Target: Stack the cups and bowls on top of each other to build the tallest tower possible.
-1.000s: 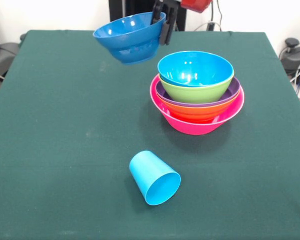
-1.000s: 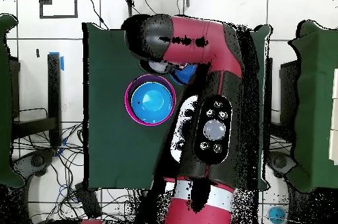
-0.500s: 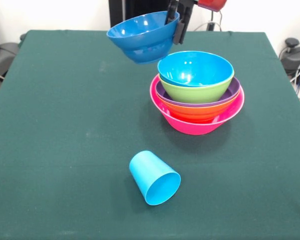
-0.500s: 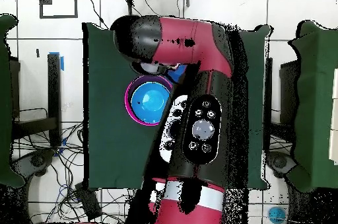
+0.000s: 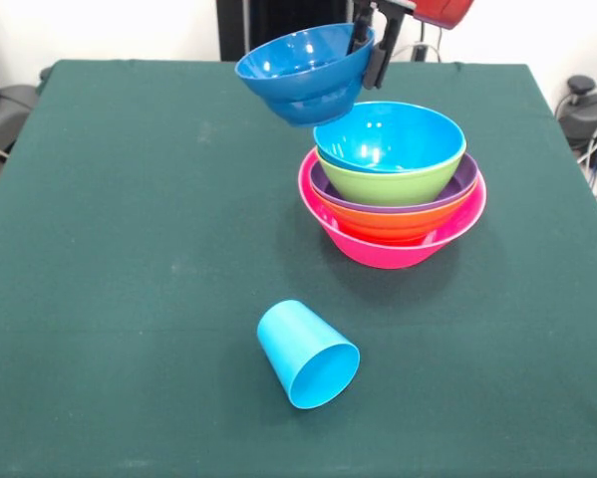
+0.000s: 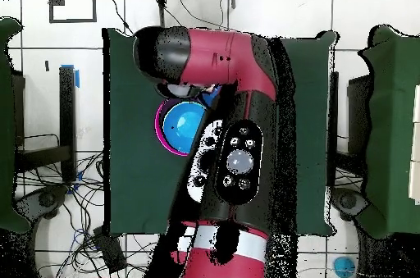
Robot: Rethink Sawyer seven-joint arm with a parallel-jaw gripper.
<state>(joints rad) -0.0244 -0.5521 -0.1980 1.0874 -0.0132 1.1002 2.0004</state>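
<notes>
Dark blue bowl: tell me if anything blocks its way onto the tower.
Nothing visible does. The end effector holds the dark blue bowl by its rim, in the air beside the tower, whose top sky blue bowl is empty.

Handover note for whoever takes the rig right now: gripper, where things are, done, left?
Gripper: shut on the dark blue bowl by its rim, held tilted in the air up beside the tower.
Tower: pink base, then orange, purple, green, sky blue bowl on top.
Blue cup: on its side on the table, apart from the tower.
Done: five bowls nested.
Left: set the dark blue bowl on the tower, then the cup.
</notes>
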